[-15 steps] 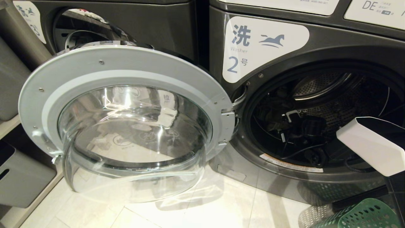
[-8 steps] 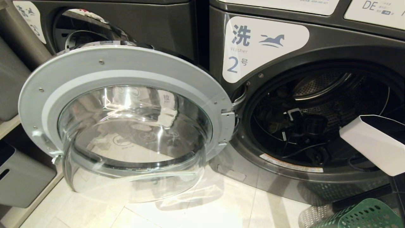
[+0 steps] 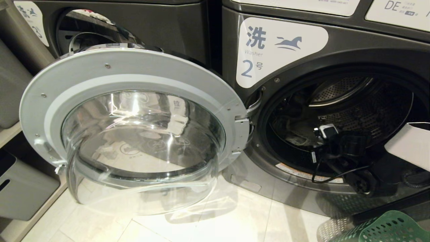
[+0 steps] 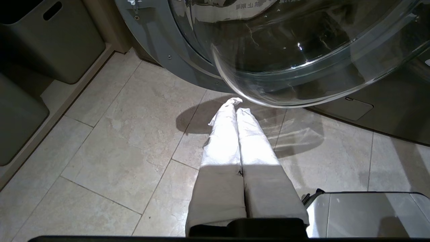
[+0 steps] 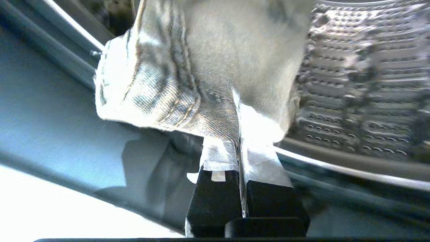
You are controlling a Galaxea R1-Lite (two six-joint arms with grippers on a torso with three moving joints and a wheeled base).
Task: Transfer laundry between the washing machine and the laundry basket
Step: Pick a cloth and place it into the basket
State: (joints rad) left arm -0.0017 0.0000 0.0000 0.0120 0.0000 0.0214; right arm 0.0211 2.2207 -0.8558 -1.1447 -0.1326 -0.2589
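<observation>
The washing machine, marked 2, stands with its round glass door swung wide open to the left. My right arm reaches into the drum mouth. In the right wrist view, my right gripper is shut on a fold of the grey-olive laundry, just inside the drum's front rim, with the perforated drum wall behind it. A corner of the green laundry basket shows on the floor at the bottom right. My left gripper hangs shut over the tiled floor, under the door glass, holding nothing.
The open door juts out over the floor in front of the neighbouring washer. Plain grey bins sit on low shelves at the left. Pale tiled floor lies below the door.
My right arm has drawn back from deep in the drum toward its front rim. The left arm and the door have not moved.
</observation>
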